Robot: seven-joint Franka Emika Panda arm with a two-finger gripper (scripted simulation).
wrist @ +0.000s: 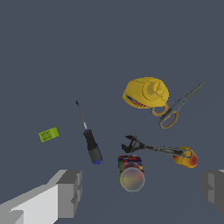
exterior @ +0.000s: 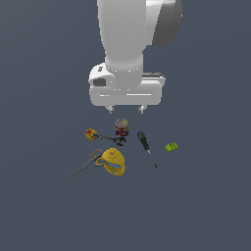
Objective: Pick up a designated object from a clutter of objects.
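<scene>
Seen from the wrist view, the claw (wrist: pixel 140 192) is spread wide and empty above the dark red can (wrist: pixel 131 173), and the black wrench (wrist: pixel 151 147) is shown clearly, forked jaws beside the can and handle reaching the orange-red ball (wrist: pixel 186 158). From the exterior view, the wrench (exterior: pixel 112 138) is reduced to a thin dark line on the worktop (exterior: pixel 206 196) between ball and can, with the screwdriver (exterior: pixel 145 146) apart.

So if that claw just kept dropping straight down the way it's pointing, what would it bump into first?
Most likely the dark red can: in the wrist view it stands upright between the open gripper's fingers, with the black wrench just beyond it. The exact line is hard to judge.
</scene>
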